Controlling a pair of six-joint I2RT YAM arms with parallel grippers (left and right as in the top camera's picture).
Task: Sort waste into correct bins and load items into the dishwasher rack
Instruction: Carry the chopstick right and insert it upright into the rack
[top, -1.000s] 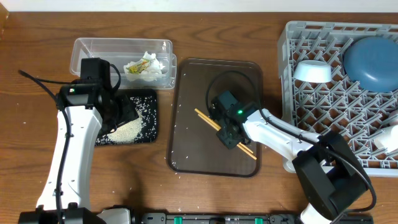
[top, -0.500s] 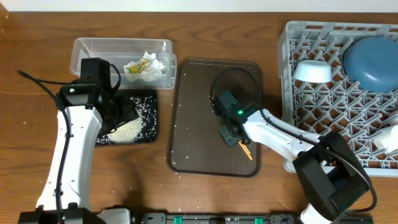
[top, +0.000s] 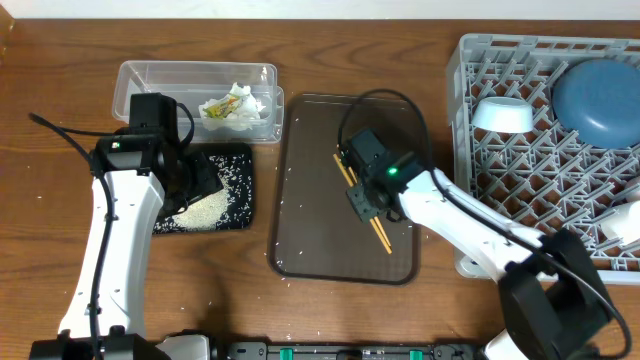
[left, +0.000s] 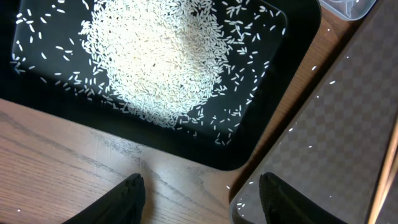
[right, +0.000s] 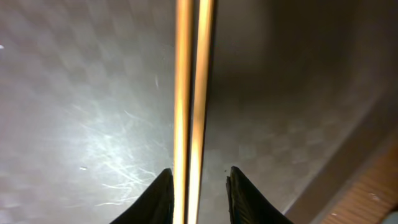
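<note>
My right gripper (top: 367, 198) (right: 199, 198) is partly open at the wooden chopsticks (top: 346, 172) (right: 192, 74) over the brown serving tray (top: 305, 235); both sticks run side by side between the fingers. My left gripper (top: 200, 180) (left: 202, 193) is open and empty, above bare wood at the near edge of the black tray (top: 242, 160) (left: 273, 118), which holds a pile of rice (top: 200, 210) (left: 158, 59). The clear tub (top: 140, 75) holds tissue (top: 245, 108) and a yellow-green wrapper (top: 214, 108). The rack (top: 520, 170) holds the blue plate (top: 600, 95), white bowl (top: 503, 115) and a pale cup (top: 625, 225).
Stray rice grains lie on the brown serving tray's corner (left: 336, 124) and on the wood around both trays. The rack fills the right side of the table. The right arm's black cable loops over the far part of the brown tray.
The right gripper has moved toward the far side of the brown tray, and the chopsticks have swung with it to a steeper angle. The left arm has not moved.
</note>
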